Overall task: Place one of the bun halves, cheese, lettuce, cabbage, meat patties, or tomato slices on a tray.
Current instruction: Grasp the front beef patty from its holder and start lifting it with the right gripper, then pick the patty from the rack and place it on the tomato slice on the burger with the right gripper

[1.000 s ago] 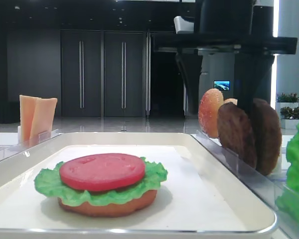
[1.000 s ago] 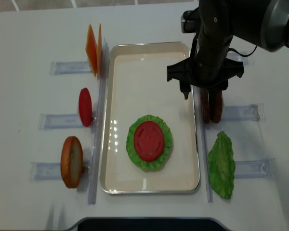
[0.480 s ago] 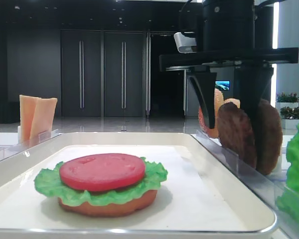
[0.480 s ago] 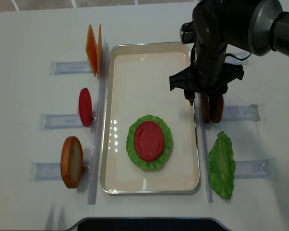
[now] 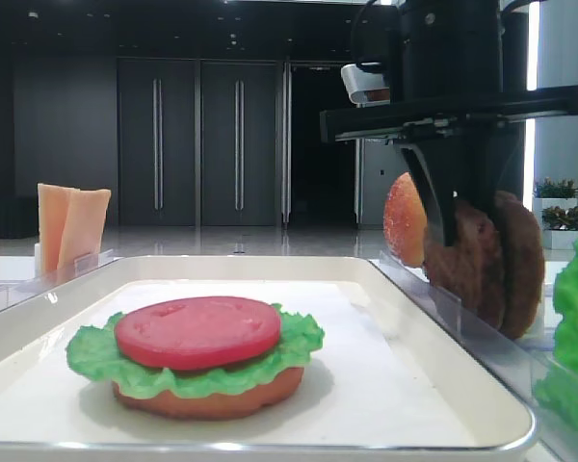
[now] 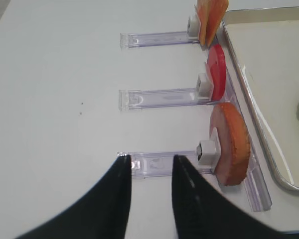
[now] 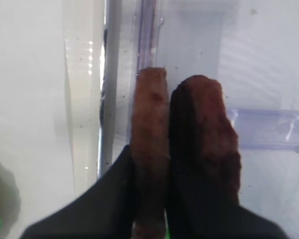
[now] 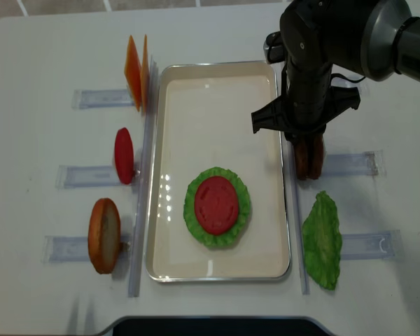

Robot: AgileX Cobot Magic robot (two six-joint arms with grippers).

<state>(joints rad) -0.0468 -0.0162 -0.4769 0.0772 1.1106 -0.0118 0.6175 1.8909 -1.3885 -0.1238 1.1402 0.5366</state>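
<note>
Closed now: right pincer, spread wide a second ago above meat patties, has dropped and clamped on tray-side patty. Both patties upright in clear rack just right of tray; second patty pressed against outer finger. Grasp looks made, lift not begun. On tray: bun half, lettuce, tomato slice stacked, so patty likely goes on top. Left pincer apart, idle over worktop.
</note>
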